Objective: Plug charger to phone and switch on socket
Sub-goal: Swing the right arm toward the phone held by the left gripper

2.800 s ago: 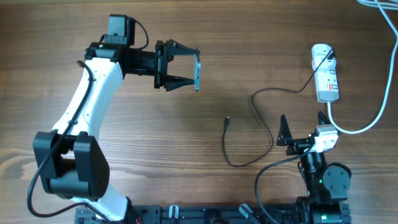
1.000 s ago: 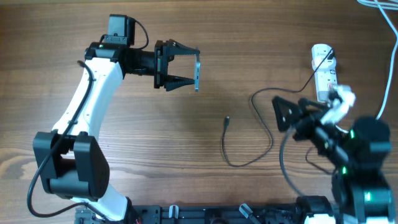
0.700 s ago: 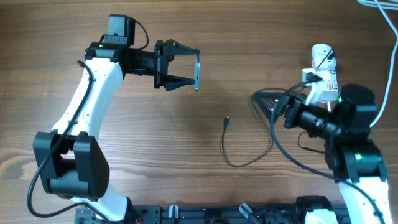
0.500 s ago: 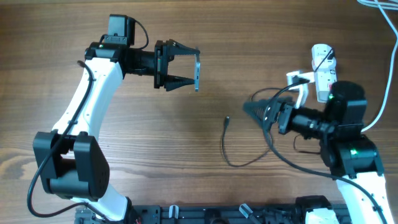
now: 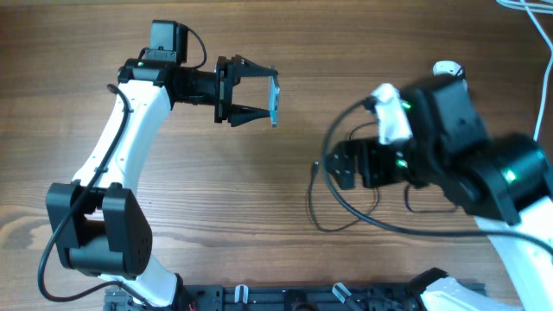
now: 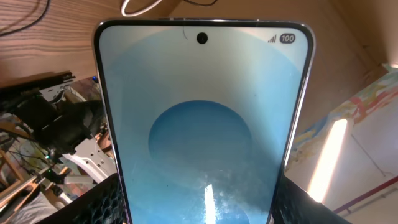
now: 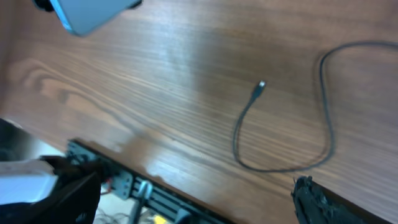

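Currently one phone (image 6: 202, 124) clamped in left pincer (image 5: 270, 97), one charger (image 7: 324, 106) lying loose, right pincer (image 5: 343, 164) spread wide, empty.

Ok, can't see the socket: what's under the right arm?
Only the top end of the socket shows past the right arm; its switch is covered, but the plug of the charger still shows.

Even bright light; right arm (image 5: 449, 147) motion-blurred; phone (image 6: 202, 124) screen shows glare streak.

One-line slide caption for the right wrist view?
Loose charger looping over the wooden table, tip unplugged; phone at upper left.
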